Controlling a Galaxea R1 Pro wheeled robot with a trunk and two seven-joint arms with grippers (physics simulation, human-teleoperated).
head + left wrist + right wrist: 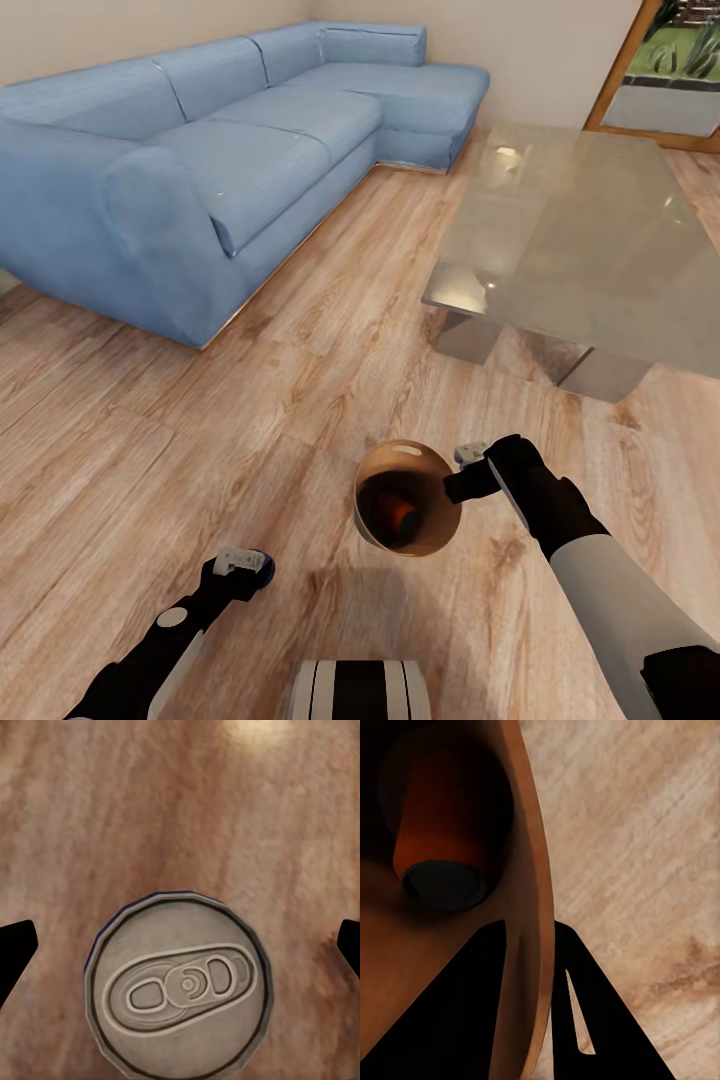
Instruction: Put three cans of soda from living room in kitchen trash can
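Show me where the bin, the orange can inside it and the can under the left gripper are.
bin (432, 470): head view, on its copper-brown inner wall.
orange can (439, 817): right wrist view, on its side, lying inside the bin.
can under the left gripper (178, 986): left wrist view, on its silver top by the pull tab.

The sofa (230, 150) is soft blue. The floor (150, 440) is light brown wood with darker grain streaks. The table (590, 240) is grey-green glass. The bin (372, 525) is copper-brown inside – an orange can (439, 817) lies there. Another can (180, 982) has a silver-grey top with a dark blue edge.
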